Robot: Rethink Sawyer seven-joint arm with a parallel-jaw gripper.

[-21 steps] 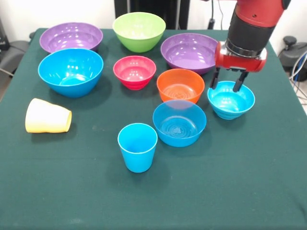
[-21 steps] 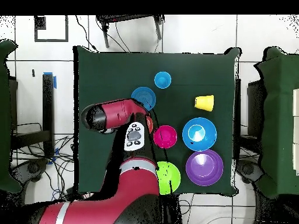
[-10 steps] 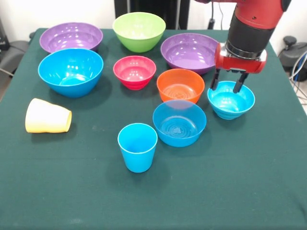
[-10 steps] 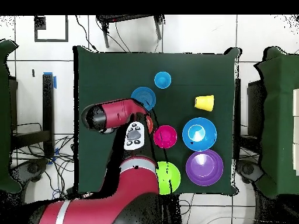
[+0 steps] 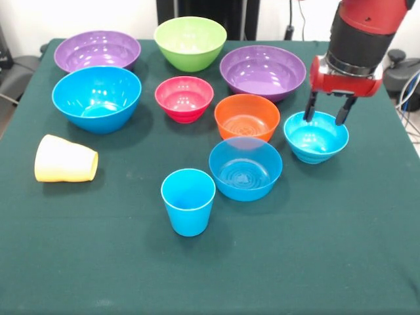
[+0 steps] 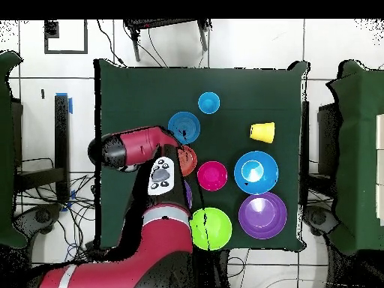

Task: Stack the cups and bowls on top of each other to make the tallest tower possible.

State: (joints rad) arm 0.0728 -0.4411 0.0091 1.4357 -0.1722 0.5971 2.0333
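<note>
- The blue cup (image 5: pixel 188 200) is standing upright with its mouth facing up, out in the middle of the surface (image 5: pixel 315 262), apart from everything else.
- The yellow cup (image 5: pixel 64 159) is lying on its side near the surface's left edge in the front view, its long axis running along that view's width and its mouth pointing left.
- All the bowls are sitting mouth up: two purple (image 5: pixel 97 50) (image 5: pixel 262 71) and a lime one (image 5: pixel 190 42) along the far edge, a big blue one (image 5: pixel 97 97), a pink-red one (image 5: pixel 184 98), an orange one (image 5: pixel 247 116), a mid blue one (image 5: pixel 245 168) and a small blue one (image 5: pixel 315 136).
- Nothing is stacked; the orange bowl and mid blue bowl are sitting just beside each other.
- The tool (image 5: pixel 326 113) is hanging released, its two fingers (image 5: pixel 308 106) spread and pointing down over the small blue bowl's far rim; whether they are touching it is unclear.
- In the overhead view the arm (image 6: pixel 142 146) is covering the small blue bowl, one purple bowl and most of the orange one.
- The arm's upper part is cut off at the front view's top edge.
- The surface is wearing a dark green cloth; around it, a white tiled floor (image 6: pixel 247 45) is showing cables.
</note>
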